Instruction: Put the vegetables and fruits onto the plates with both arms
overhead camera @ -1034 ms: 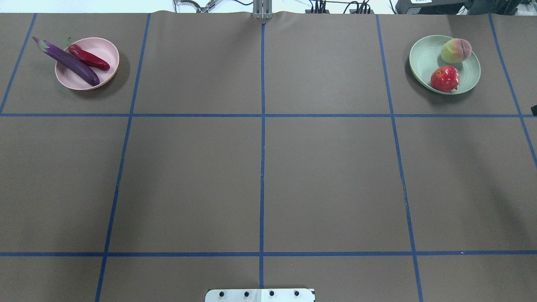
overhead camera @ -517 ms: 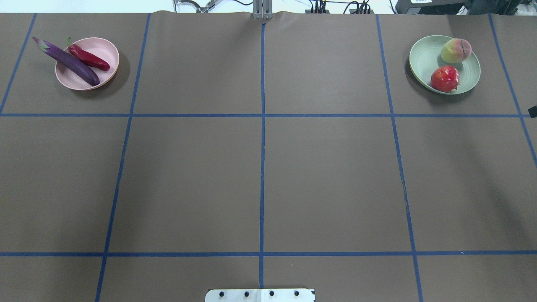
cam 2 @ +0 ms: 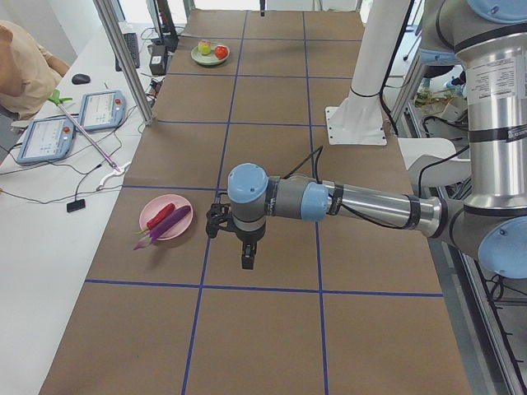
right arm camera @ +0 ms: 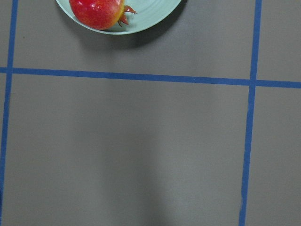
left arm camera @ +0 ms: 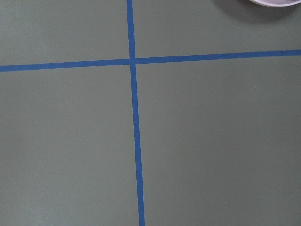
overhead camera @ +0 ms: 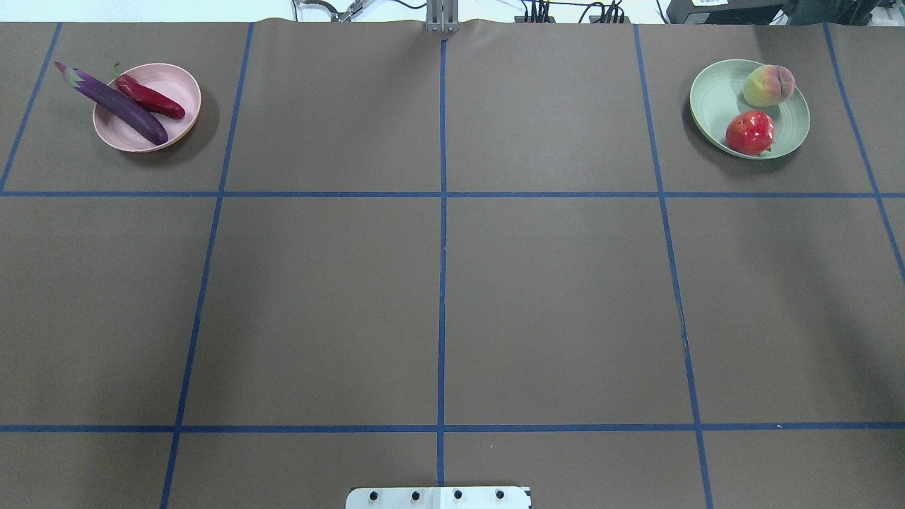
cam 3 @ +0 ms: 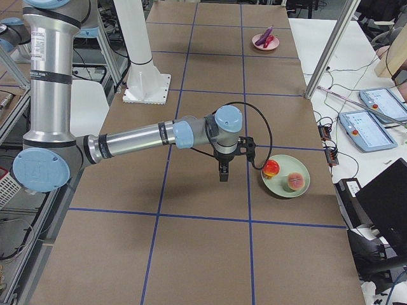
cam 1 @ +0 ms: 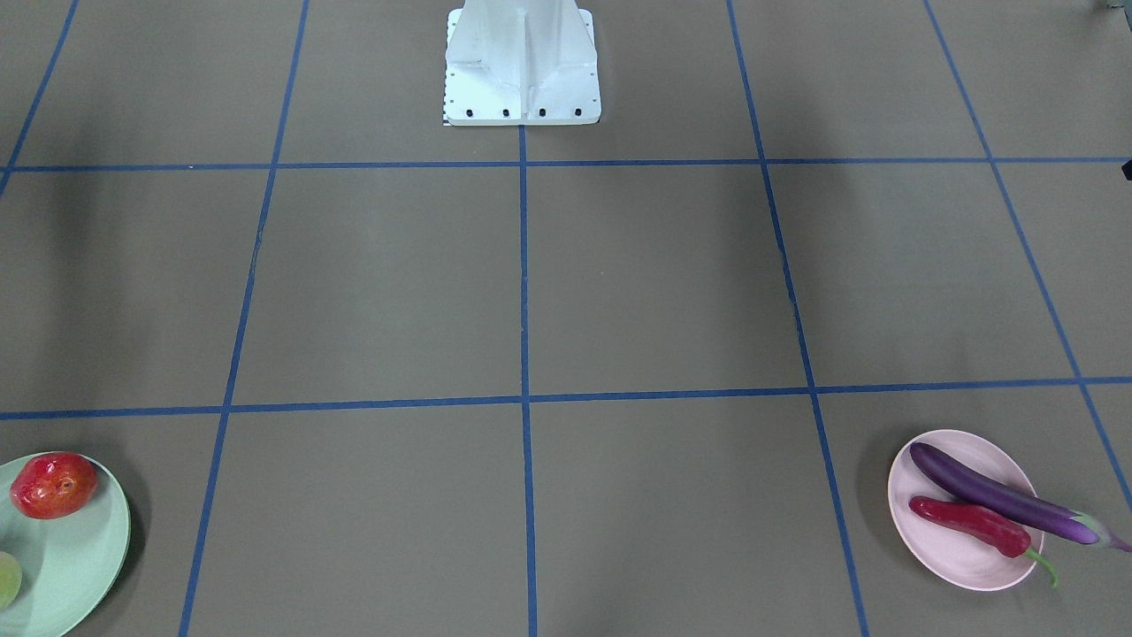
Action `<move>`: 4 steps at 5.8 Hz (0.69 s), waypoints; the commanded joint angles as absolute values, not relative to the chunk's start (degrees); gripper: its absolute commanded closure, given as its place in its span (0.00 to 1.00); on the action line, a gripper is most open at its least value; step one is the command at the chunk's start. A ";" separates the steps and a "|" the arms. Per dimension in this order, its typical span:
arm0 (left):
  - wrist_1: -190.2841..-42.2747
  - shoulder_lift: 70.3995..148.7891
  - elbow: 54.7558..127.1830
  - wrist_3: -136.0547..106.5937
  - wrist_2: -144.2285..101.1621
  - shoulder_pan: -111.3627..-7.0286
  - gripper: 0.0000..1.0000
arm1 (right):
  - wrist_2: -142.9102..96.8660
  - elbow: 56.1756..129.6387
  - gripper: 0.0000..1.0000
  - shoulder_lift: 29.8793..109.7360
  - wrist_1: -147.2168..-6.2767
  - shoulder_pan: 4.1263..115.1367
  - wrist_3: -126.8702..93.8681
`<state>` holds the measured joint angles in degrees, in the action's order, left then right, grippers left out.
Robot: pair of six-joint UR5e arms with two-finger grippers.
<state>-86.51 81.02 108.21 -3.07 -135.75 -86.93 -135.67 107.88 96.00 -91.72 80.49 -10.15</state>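
The purple eggplant (overhead camera: 113, 104) and the red chili pepper (overhead camera: 150, 97) lie on the pink plate (overhead camera: 173, 85) at the far left. The eggplant's cap hangs over the rim. The red fruit (overhead camera: 749, 132) and the peach (overhead camera: 768, 85) sit on the mint green plate (overhead camera: 714, 99) at the far right. My left gripper (cam 2: 246, 262) hangs above the table beside the pink plate (cam 2: 153, 220). My right gripper (cam 3: 222, 175) hangs beside the green plate (cam 3: 286, 189). Both show only in the side views, so I cannot tell whether they are open or shut.
The brown table cover is marked with a blue tape grid (overhead camera: 442, 194). The white robot base (cam 1: 522, 62) stands at the near middle edge. An operator (cam 2: 25, 70), tablets (cam 2: 100, 109) and cables sit beside the table.
A small dark piece at the right edge of the overhead view has slid out of sight. The plates and the food have not moved.
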 commanded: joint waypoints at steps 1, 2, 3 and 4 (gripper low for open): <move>-86.13 82.35 106.97 -3.16 -135.79 -86.84 0.00 | -136.14 103.56 0.00 97.38 -91.67 87.84 -0.74; -86.13 82.35 107.31 -3.16 -135.88 -86.84 0.00 | -136.75 101.53 0.00 97.38 -91.76 90.24 1.04; -86.13 82.35 107.84 -3.16 -135.97 -86.84 0.00 | -136.84 101.25 0.00 97.30 -91.84 90.44 1.32; -86.13 82.35 107.84 -3.16 -136.05 -86.84 0.00 | -136.85 101.25 0.00 97.29 -91.67 90.44 1.32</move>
<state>-86.13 82.33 107.72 -3.17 -135.97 -86.84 -136.78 101.48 97.31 -91.76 90.16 1.05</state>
